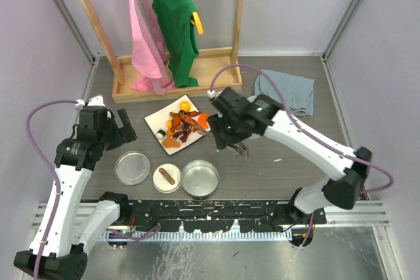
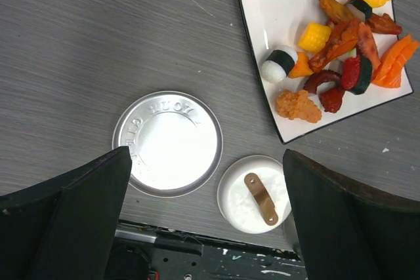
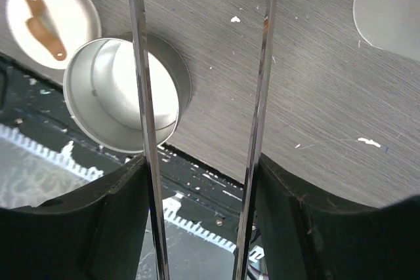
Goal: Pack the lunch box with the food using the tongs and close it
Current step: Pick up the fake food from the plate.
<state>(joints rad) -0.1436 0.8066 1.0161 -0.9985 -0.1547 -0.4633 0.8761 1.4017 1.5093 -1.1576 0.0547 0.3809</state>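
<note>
Top cam: tongs (image 3: 141, 83) are seen pinched in the right hand (image 3: 197, 168) above the tabletop (image 3: 315, 63) by the open tin (image 3: 82, 116), left hand (image 2: 207, 162) is held spread, empty; food (image 2: 331, 50) is seen on the plate (image 2: 262, 4), so a piece is prob. to be gripped next.

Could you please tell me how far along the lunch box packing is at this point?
Done: the flat round steel lid lies off, and so does the small round white lid with the brown strap handle. In hand: the right claw grips the slim silver metal tongs; the left claw is open. Left: the wide round steel tin is empty, the colourful food pieces lie on the white square plate, closing follows.
</note>
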